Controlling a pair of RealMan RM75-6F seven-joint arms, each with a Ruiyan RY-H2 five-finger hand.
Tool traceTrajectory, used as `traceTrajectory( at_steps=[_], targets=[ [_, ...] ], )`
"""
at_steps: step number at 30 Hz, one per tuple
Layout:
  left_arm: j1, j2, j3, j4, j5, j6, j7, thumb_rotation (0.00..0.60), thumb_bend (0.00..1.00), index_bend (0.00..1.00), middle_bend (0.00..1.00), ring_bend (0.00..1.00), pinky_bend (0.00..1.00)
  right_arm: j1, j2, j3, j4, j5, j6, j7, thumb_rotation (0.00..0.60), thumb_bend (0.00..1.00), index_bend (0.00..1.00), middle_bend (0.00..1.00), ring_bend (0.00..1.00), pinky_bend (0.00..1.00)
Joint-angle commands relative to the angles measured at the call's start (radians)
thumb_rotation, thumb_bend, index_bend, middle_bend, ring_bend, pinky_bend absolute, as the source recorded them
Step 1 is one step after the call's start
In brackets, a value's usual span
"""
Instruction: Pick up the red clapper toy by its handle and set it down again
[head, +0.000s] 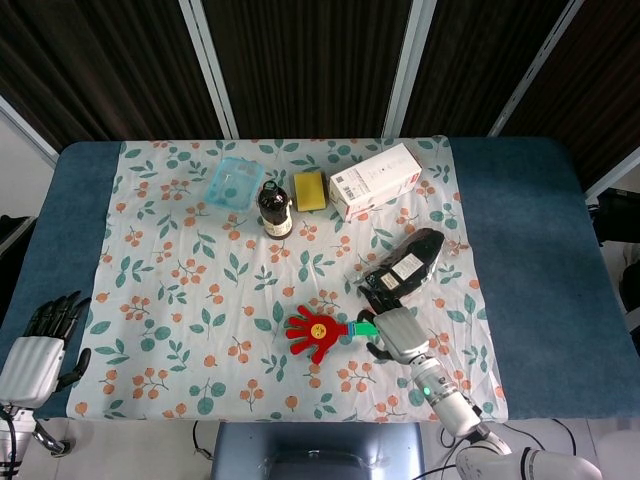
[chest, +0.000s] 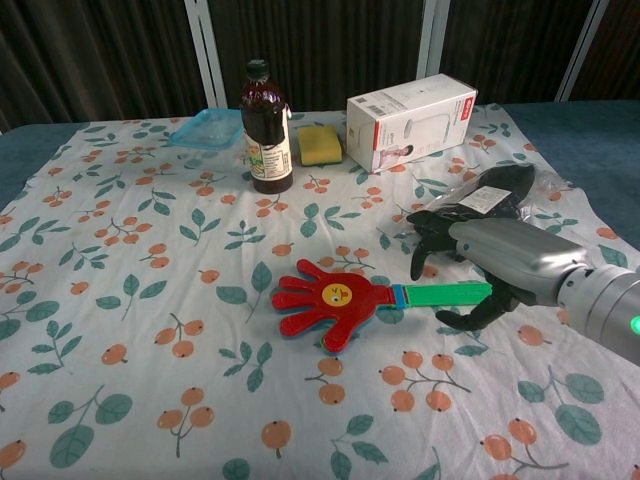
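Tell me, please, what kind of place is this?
Probably a robot test or teleoperation lab, not a home: a table under a floral cloth holds unrelated household items, such as a red clapper toy and a dark bottle, before dark curtains.

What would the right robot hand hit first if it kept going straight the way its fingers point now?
Most likely the green handle of the red clapper toy. The right robot hand arches over it with fingers curving down, seemingly just above; contact is unclear from these views.

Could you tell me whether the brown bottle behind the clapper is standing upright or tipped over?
Upright. The brown bottle stands on its base on the tablecloth, cap uppermost in the chest view.
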Motion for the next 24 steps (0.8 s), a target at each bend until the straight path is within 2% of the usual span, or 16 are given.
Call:
traceTrajectory(
  at_steps=[1, 24],
  targets=[
    [0.000, 0.000, -0.001, 0.000, -0.001, 0.000, 0.001, 0.600, 0.45, 0.00, 0.00, 0.00, 0.10, 0.005, -0.005, 0.003, 0.012, 0.012, -0.001, -0.005, 0.600, 0.41, 0.49, 0.00, 0.00, 0.00],
    [0.000, 0.007, 0.000, -0.001, 0.003, 0.003, -0.014, 0.600, 0.45, 0.00, 0.00, 0.00, 0.10, 0.030, -0.044, -0.002, 0.041, 0.048, -0.004, -0.003, 0.600, 0.45, 0.55, 0.00, 0.00, 0.00]
  ],
)
